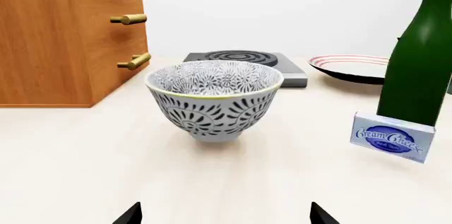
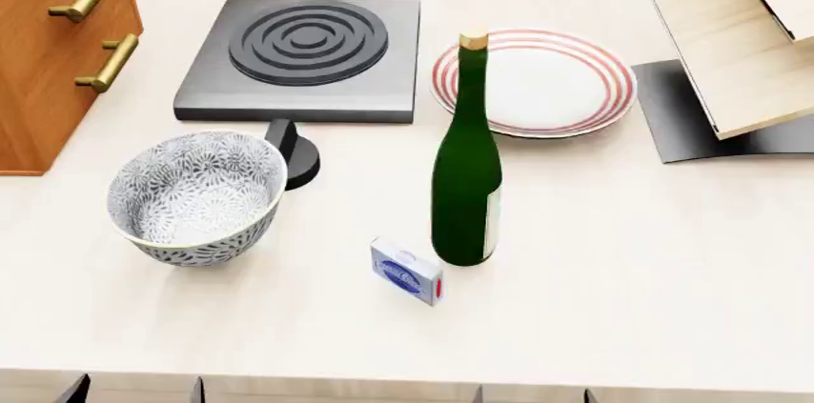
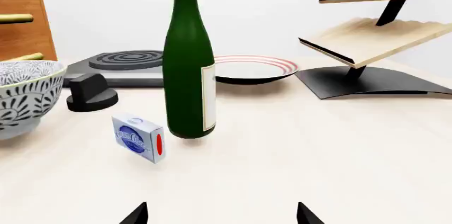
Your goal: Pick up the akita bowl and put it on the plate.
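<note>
The akita bowl (image 2: 193,198) stands upright on the pale counter at the front left, white with a dense dark floral pattern. In the left wrist view the bowl (image 1: 214,99) lies straight ahead of my left gripper (image 1: 226,214), which is open, empty and well short of it. The plate (image 2: 535,81), white with red rings, lies flat at the back right of centre and is empty. My right gripper (image 3: 221,214) is open over bare counter, with the bowl (image 3: 21,97) off to its side and the plate (image 3: 251,69) behind a bottle. Only fingertips of both grippers (image 2: 137,391) (image 2: 535,393) show at the counter's front edge.
A tall green bottle (image 2: 466,174) stands between bowl and plate, with a cream cheese box (image 2: 407,272) at its foot. A dark square burner (image 2: 305,55) and its knob (image 2: 290,151) sit behind the bowl. A wooden cabinet (image 2: 51,50) is at the left, a tiered wooden rack (image 2: 744,41) at the far right.
</note>
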Robot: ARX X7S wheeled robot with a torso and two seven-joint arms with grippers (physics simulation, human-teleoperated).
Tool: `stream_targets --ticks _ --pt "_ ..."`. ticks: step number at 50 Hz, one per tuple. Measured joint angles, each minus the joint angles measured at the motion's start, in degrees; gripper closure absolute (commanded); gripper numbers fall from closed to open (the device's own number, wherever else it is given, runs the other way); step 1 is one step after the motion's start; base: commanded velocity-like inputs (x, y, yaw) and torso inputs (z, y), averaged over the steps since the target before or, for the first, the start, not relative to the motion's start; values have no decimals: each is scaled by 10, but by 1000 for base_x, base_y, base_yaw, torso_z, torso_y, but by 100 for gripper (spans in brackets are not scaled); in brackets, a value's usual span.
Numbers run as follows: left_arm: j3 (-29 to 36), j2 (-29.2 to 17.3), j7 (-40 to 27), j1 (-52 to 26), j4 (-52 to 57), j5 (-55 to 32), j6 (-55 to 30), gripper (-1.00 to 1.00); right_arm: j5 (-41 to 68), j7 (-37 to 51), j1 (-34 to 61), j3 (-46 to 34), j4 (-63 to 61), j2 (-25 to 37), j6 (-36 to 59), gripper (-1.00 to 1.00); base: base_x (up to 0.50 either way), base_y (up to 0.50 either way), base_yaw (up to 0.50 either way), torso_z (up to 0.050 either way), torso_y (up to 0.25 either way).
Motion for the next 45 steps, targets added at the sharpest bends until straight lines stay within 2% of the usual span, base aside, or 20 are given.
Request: stream_targets --ticks 23,45 --pt "36 -29 -36 -3 14 -18 -2 -100 21 34 3 -32 -12 27 6 -100 0 0 0 0 0" --pt "47 -61 -79 25 202 -4 -86 -100 30 70 -24 -43 -187 56 81 -100 0 0 0 0 0"
